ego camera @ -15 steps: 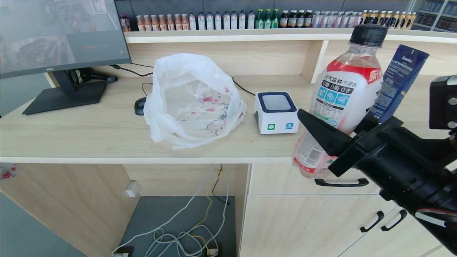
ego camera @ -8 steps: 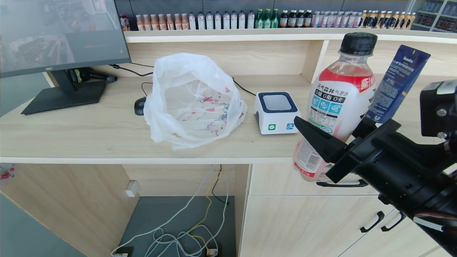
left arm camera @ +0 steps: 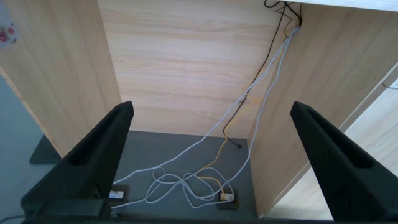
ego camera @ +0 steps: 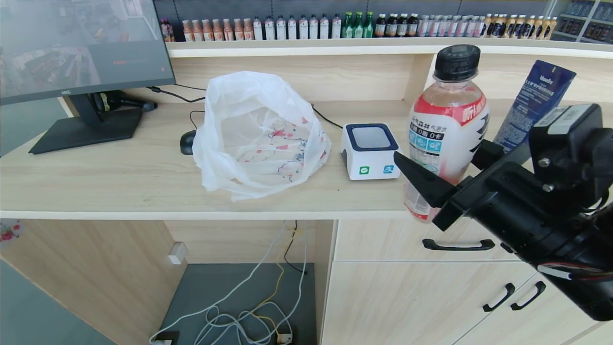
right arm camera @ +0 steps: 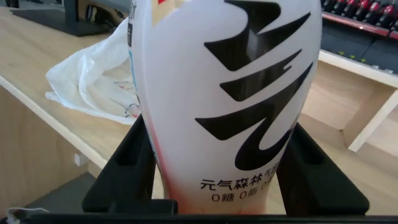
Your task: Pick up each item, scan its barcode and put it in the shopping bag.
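Observation:
My right gripper (ego camera: 440,165) is shut on a clear drink bottle (ego camera: 448,124) with a black cap and a red-and-white label. It holds the bottle nearly upright over the counter's front edge, just right of the white scanner (ego camera: 370,151). From the right wrist camera the bottle (right arm camera: 230,93) sits between the black fingers (right arm camera: 124,168). The white shopping bag (ego camera: 258,134) stands open left of the scanner. A blue tube (ego camera: 531,110) leans behind the bottle. My left gripper (left arm camera: 211,124) is open, low under the counter, with nothing between its fingers.
A monitor (ego camera: 76,43) and a mouse (ego camera: 187,142) stand on the counter's left side. Many bottles (ego camera: 359,26) line the back shelf. Drawer handles (ego camera: 458,247) lie below the right gripper. Loose cables (ego camera: 249,306) hang in the knee space.
The right gripper has swung the bottle left towards the scanner and stood it more upright, turning it so the barcode panel faces more to the left. The left arm and the bag have stayed put.

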{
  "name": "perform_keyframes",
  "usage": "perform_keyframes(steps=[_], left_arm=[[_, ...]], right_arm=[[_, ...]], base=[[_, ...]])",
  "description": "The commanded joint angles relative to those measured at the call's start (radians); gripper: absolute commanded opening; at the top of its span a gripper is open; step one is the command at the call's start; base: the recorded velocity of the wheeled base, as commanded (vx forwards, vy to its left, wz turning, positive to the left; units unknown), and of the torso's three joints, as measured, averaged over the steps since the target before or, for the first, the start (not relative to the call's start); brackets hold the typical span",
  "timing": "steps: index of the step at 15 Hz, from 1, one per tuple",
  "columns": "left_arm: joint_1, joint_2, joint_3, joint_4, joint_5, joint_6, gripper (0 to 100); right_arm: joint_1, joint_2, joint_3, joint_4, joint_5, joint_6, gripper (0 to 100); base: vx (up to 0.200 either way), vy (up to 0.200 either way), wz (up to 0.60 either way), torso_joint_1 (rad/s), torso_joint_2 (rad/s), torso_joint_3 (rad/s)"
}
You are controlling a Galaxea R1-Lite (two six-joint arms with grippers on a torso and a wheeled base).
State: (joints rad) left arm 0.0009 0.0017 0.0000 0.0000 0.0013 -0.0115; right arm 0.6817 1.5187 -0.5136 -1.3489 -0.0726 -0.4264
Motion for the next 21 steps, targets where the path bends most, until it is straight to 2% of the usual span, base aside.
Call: perform_keyframes(steps=[1,4,10,16,21], left_arm=[[0.001,0.0,0.0,0.0,0.0,-0.001,100],[0.001,0.001,0.0,-0.002,0.0,-0.001,100],[0.001,0.0,0.0,-0.002,0.0,-0.001,100],[0.001,0.0,0.0,-0.002,0.0,-0.001,100],[0.001,0.0,0.0,-0.002,0.0,-0.001,100]], right_arm=[[-0.004,0.066,-0.052,-0.015,0.019,-0.078,0],[-0.021,0.169,-0.146,-0.095,0.105,-0.249,0],[-0.067,0.302,-0.336,-0.137,0.304,-0.423,0],[-0.125,0.363,-0.437,-0.136,0.499,-0.523,0],[-0.157,0.414,-0.496,-0.13,0.565,-0.542,0]], base=[[0.0,0.0,0.0,0.0,0.0,0.0],[0.0,0.0,0.0,0.0,0.0,0.0],[0.0,0.0,0.0,0.0,0.0,0.0],[0.0,0.0,0.0,0.0,0.0,0.0],[0.0,0.0,0.0,0.0,0.0,0.0]])
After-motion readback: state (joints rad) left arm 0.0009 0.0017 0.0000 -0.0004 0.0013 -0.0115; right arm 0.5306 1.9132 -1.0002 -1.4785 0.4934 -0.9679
